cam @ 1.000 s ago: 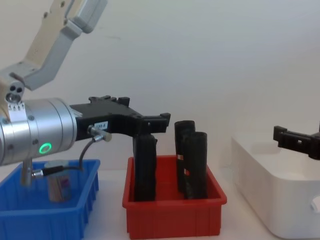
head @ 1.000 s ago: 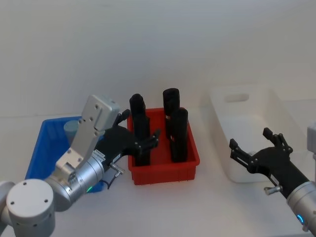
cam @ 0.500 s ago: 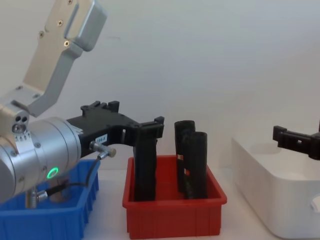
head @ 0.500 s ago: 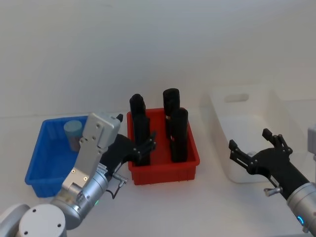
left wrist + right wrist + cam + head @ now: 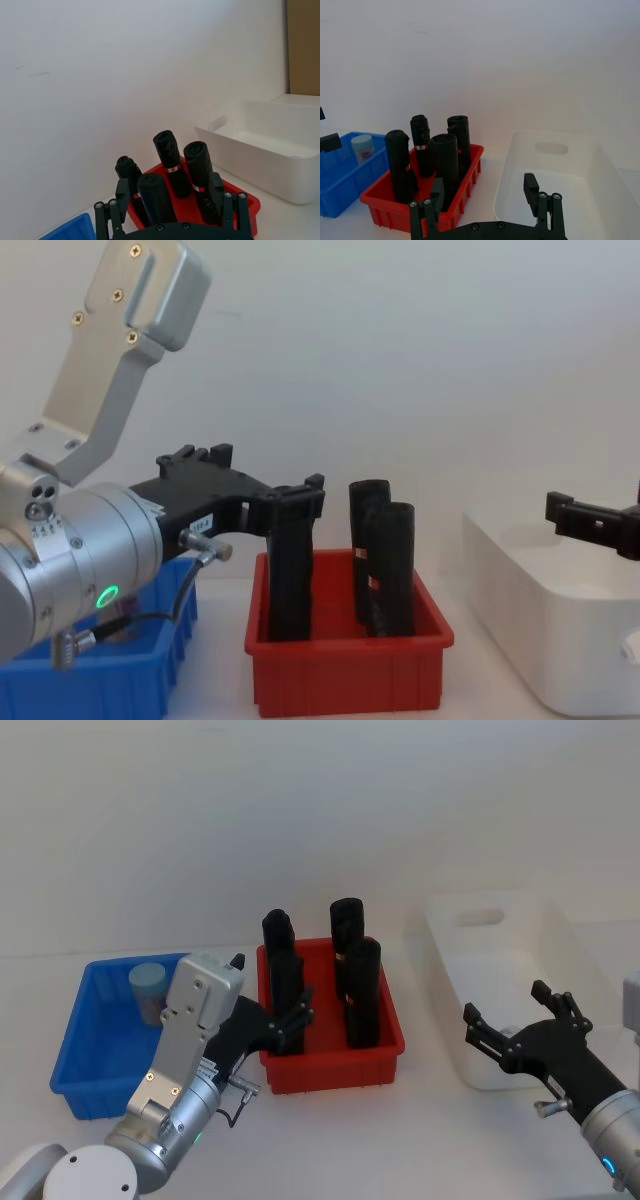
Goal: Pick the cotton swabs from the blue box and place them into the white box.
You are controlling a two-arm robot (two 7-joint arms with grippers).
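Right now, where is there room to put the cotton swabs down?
The white box is bare inside. The blue box has bare floor beside its cotton swab jar. The red bin is crowded with black rolls.

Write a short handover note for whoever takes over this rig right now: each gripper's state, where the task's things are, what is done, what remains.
Left gripper: open, empty, over the near left corner of the red bin, beside the blue box.
Right gripper: open, empty, by the near side of the white box.
Cotton swabs: one jar standing in the blue box's far part.
Done: no jar shows in the white box.
Left: grasp the jar, carry it past the black rolls, set it in the white box.
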